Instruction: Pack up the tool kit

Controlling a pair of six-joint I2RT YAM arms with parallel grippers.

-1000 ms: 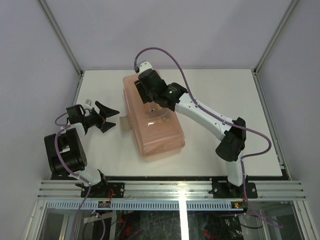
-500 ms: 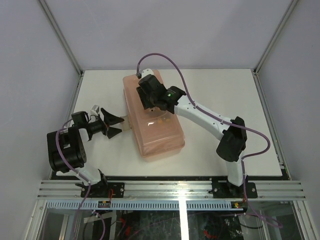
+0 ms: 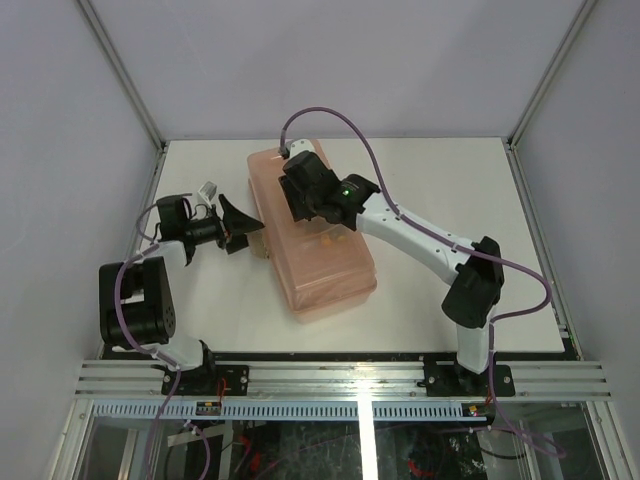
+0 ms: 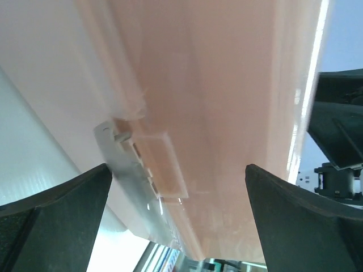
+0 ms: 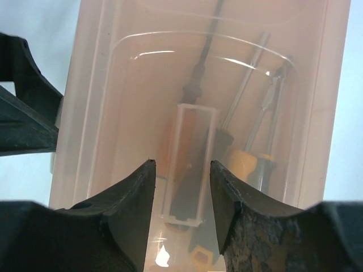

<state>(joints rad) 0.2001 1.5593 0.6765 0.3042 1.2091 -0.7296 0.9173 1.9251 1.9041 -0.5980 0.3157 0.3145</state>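
Note:
The salmon-pink toolbox (image 3: 330, 270) lies lengthwise on the white table with its lid down. My right gripper (image 3: 300, 205) rests on the lid. In the right wrist view it (image 5: 182, 164) stands partly open astride the clear lid handle (image 5: 190, 170), with a small gap showing on each side. A yellow-handled screwdriver (image 5: 244, 161) and other dark tools show through the lid. My left gripper (image 3: 252, 232) is wide open against the box's left side. In the left wrist view it (image 4: 177, 170) has the grey latch (image 4: 153, 164) between its fingers, touching the left one.
The white table (image 3: 450, 180) is walled in by grey panels and metal posts. My right arm (image 3: 420, 235) reaches across the table's right half to the box. An aluminium rail (image 3: 350, 378) runs along the near edge.
My left gripper has edged closer to the box's latch side. The box's near end has shifted slightly right. My right gripper stays on the lid.

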